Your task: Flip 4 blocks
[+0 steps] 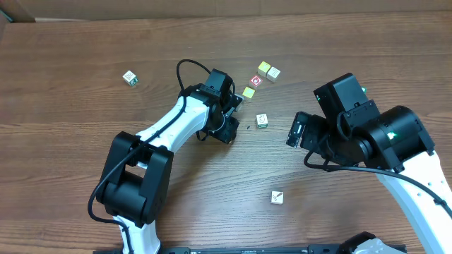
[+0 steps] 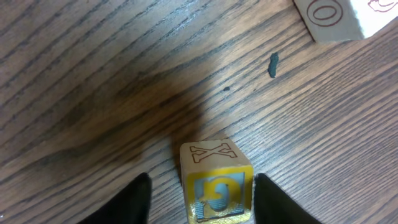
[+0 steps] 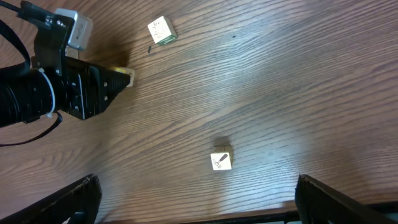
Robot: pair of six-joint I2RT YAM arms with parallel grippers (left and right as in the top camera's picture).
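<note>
1. Left gripper (image 2: 202, 180) is sitting partly spread around one block (image 2: 216, 186), with a gap showing only on its left side; the right gripper (image 3: 198, 186) is hovering with its jaws wide apart.
2. That block is standing on the desk (image 2: 93, 74), showing an outlined X on top and a yellow-framed face.
3. A second block (image 2: 336, 18) is lying nearby, showing an O.

- Left arm (image 1: 169, 123) stretches forward and to the right, bent at the elbow.
- Left gripper (image 2: 200, 200) points steeply down, its dark fingers (image 2: 140, 199) partly apart.
- Right arm (image 1: 417, 169) angles inward to the left.
- Right gripper (image 3: 199, 202) hangs raised, jaws spread wide.
</note>
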